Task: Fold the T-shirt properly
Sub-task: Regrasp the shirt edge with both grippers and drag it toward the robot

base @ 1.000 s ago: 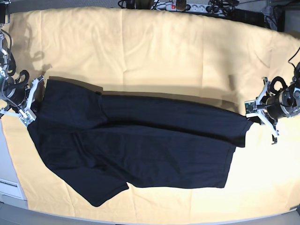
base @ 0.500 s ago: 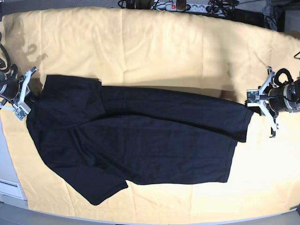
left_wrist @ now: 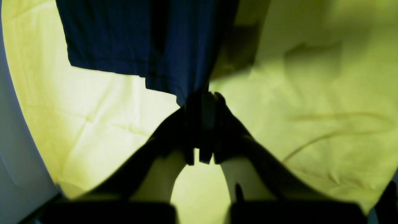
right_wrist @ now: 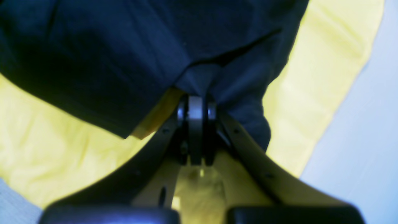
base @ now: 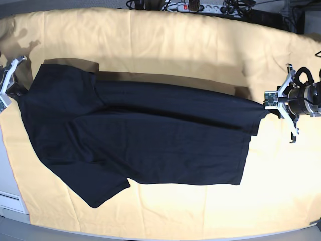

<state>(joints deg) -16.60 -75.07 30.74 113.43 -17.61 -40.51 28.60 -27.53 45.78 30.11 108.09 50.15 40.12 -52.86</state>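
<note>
Stretching the black T-shirt [base: 145, 135] across your yellow cloth [base: 165, 45], your 2 grippers pinch opposite ends: the left gripper [base: 270, 104] at 3 o'clock, the right gripper [base: 11, 85] at 9 o'clock, both jaws clamped tight on fabric, a sleeve trailing toward 7 o'clock.

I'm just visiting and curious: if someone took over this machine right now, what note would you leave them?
Left gripper: shut on the T-shirt, at a corner of its edge.
Right gripper: shut on the T-shirt at the opposite end.
The shirt hangs stretched between them over the yellow cloth, one sleeve lying toward the front edge.
Done: both ends gripped, shirt pulled out lengthwise.
Left: all the folding.
</note>
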